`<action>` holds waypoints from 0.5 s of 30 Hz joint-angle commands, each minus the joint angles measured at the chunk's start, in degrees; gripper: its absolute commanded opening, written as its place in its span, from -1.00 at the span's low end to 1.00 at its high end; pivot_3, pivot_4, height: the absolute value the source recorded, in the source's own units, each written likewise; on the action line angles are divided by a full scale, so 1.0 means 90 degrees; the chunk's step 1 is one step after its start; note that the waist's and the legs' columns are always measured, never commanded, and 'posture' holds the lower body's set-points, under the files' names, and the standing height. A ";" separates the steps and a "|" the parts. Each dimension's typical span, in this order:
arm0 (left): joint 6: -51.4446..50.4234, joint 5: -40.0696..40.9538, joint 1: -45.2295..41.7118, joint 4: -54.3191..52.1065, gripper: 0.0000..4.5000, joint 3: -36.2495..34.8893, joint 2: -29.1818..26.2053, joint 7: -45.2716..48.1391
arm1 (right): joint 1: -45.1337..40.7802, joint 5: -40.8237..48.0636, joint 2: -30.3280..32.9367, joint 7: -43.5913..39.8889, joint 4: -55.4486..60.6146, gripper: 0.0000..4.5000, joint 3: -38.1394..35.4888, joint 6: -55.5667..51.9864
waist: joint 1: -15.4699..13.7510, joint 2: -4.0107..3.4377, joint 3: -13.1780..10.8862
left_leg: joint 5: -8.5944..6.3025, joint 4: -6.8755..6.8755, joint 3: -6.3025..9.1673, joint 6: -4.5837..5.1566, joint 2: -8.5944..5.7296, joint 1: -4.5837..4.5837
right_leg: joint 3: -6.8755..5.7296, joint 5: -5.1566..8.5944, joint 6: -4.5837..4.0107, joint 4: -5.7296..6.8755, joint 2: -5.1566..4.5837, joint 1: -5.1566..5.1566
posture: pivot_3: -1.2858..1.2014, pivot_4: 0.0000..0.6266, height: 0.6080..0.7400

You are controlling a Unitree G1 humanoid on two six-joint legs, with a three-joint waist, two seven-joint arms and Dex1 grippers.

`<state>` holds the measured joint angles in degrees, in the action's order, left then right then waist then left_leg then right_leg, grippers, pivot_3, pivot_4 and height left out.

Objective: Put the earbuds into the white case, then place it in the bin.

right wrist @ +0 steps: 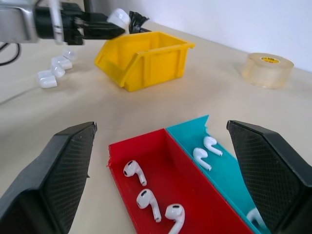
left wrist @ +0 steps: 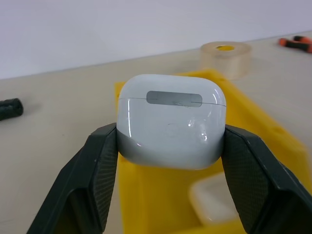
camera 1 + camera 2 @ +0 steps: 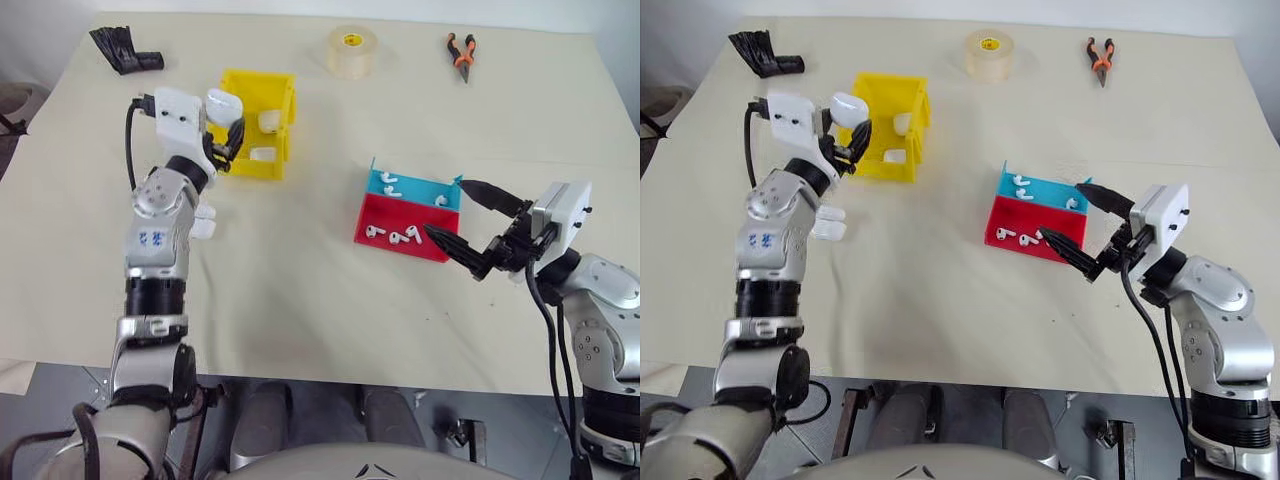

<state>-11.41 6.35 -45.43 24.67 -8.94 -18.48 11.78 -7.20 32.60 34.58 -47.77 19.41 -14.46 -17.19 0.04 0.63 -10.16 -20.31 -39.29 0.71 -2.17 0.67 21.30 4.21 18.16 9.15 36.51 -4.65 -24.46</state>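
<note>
The broad cream table (image 3: pixel 300 300) carries the tall-walled bright yellow plastic bin (image 3: pixel 258 138), already holding other white cases, with a shallow red and blue tray (image 3: pixel 405 212) of loose tiny white earbuds (image 1: pixel 146 201) well apart from it. The left gripper (image 2: pixel 170 161) clenches its fingers (image 2: pixel 92 170) on the flanks of the small glossy white rounded case (image 2: pixel 171 119) over the bin's near edge; it looks light, stiff and slippery, so gripping its flat sides seems safest. The right gripper (image 3: pixel 470 225) hangs released beside the tray. Spare cases (image 1: pixel 53 70), a tape roll (image 3: pixel 352 50) and pliers (image 3: pixel 461 54) lie clear

No legible text found. The tape roll (image 1: pixel 268 69) carries a yellow core label with dark print, too small to read. Left forearm (image 3: pixel 152 238) bears blue marks, unreadable.
</note>
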 commanded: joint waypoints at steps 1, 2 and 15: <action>0.0424 0.0006 -0.0465 0.0618 0.39 0.0091 0.0037 0.0282 | -0.0057 0.0017 -0.0094 0.0078 0.0127 1.00 -0.0008 0.0199 | 0.0003 0.0000 0.0000 | 0.0000 0.0002 -0.0006 0.0000 0.0000 0.0000 | -0.0006 0.0000 0.0000 -0.0001 0.0000 0.0000 | 0.03 -0.52 1.00; 0.0468 -0.0007 -0.0512 0.0678 0.57 0.0138 0.0026 0.0364 | -0.0056 0.0014 -0.0112 0.0102 0.0145 1.00 0.0007 0.0208 | 0.0004 0.0000 0.0000 | 0.0000 0.0005 -0.0007 0.0000 0.0001 0.0001 | -0.0011 0.0000 0.0000 -0.0002 -0.0001 -0.0001 | 0.03 -0.52 1.00; 0.0178 0.0406 0.0458 -0.1053 0.99 0.0314 -0.0527 0.1897 | -0.0055 0.0049 -0.0134 0.0298 0.0334 1.00 0.0127 0.0142 | 0.0031 -0.0001 0.0001 | 0.0005 0.0006 -0.0010 -0.0008 0.0008 -0.0002 | -0.0022 0.0000 -0.0001 0.0006 -0.0002 -0.0004 | 0.03 -0.52 1.00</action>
<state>-9.36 7.91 -42.55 20.30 -6.22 -22.06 25.38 -7.47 32.63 33.13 -45.34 20.27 -12.70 -16.38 0.31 0.62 -10.15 -20.27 -39.24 0.62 -2.24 0.74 21.28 4.01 18.16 9.13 36.57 -4.67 -24.50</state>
